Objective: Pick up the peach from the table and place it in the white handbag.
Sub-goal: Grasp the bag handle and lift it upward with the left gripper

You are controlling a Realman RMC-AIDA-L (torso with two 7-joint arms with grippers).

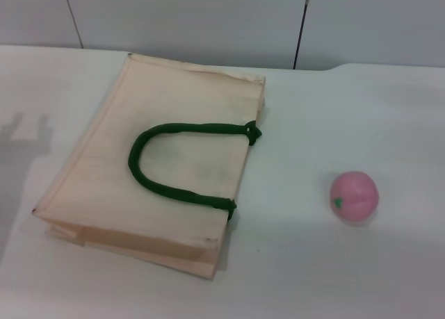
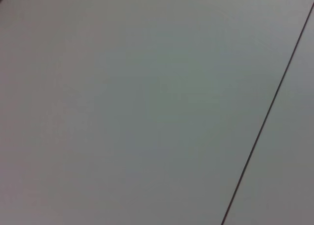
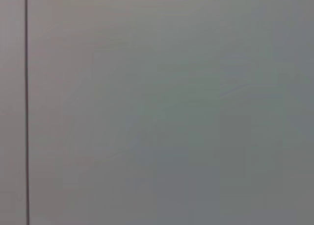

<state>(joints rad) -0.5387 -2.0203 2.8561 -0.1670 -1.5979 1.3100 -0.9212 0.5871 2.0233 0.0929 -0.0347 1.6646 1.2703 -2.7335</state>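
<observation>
The peach (image 1: pixel 354 196) sits at right of the frame on the table (image 1: pixel 313 263), well apart from the white handbag (image 1: pixel 160 166) lying flat left of centre. Neither gripper appears, but the left one is part open; the state of the right one cannot be told.

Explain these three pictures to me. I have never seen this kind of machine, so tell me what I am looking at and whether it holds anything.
This is a two-armed robot with a camera on its head and one on each wrist. The head view looks down at a white table. On it lies a white handbag, flat, with dark green handles. A small pink peach sits apart from the bag, on the robot's right. Both wrist views show only a plain grey surface with a thin dark line. Neither arm nor gripper appears in any picture, so nothing is seen being held.
</observation>
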